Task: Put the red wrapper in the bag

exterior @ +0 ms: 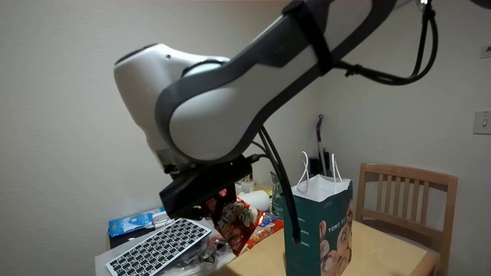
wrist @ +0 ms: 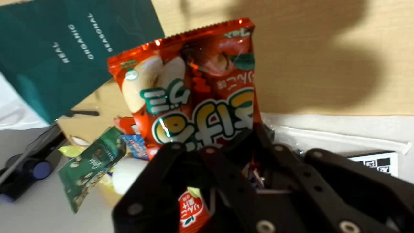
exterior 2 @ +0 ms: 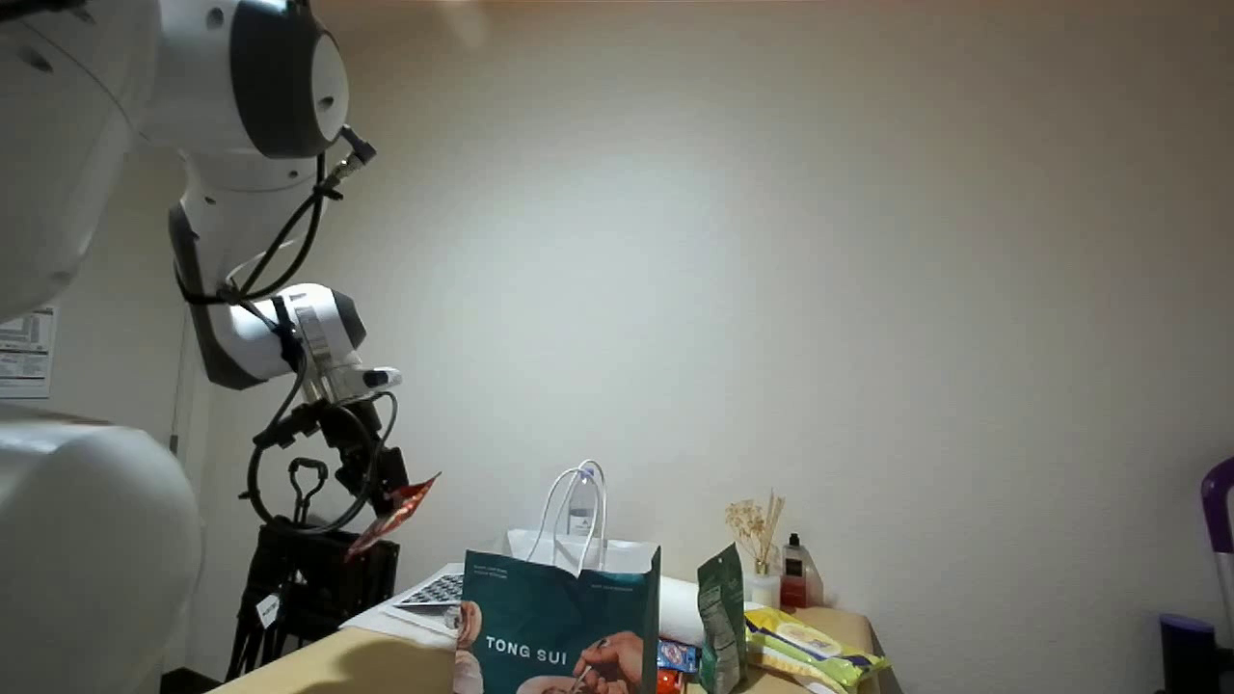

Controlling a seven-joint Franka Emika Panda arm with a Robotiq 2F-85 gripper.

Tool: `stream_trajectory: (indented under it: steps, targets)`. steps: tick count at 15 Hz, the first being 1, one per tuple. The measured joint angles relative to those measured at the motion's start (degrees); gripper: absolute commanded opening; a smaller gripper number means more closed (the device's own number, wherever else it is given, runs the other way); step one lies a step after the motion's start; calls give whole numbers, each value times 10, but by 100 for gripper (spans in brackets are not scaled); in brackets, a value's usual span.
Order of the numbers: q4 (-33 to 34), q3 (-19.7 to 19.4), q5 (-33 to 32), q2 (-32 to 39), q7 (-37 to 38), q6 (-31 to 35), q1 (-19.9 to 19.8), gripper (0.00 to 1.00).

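The shiny red wrapper (wrist: 200, 81) with white and green lettering hangs from my gripper (wrist: 254, 137). My gripper is shut on the wrapper, pinching one side of it. In both exterior views the wrapper (exterior: 238, 224) (exterior 2: 393, 520) is held tilted above the table. My gripper (exterior: 226, 199) (exterior 2: 386, 487) is beside the bag, not over it. The teal-green bag (exterior: 335, 209) with white loop handles stands upright on the table in both exterior views (exterior 2: 549, 598). Its side shows at the upper left of the wrist view (wrist: 74, 48). The inside bottom of the bag is hidden.
A black-and-white patterned board (exterior: 159, 245) lies beside clear plastic. A flat orange-red packet (exterior: 266, 232) lies on the table behind the held wrapper. A green pouch (exterior 2: 721, 617) and a yellow wipes pack (exterior 2: 810, 636) stand near the bag. A wooden chair (exterior: 406, 174) is beyond.
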Motion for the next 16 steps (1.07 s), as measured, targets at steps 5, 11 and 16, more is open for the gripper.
stream_trajectory:
  steps: [5, 11, 16]
  targets:
    - [-18, 35, -48, -47, 77, -44, -2, 4]
    - [-10, 50, -62, -34, 86, -60, -19, 1]
    - [-6, 87, -126, -85, 180, -231, -18, 1]
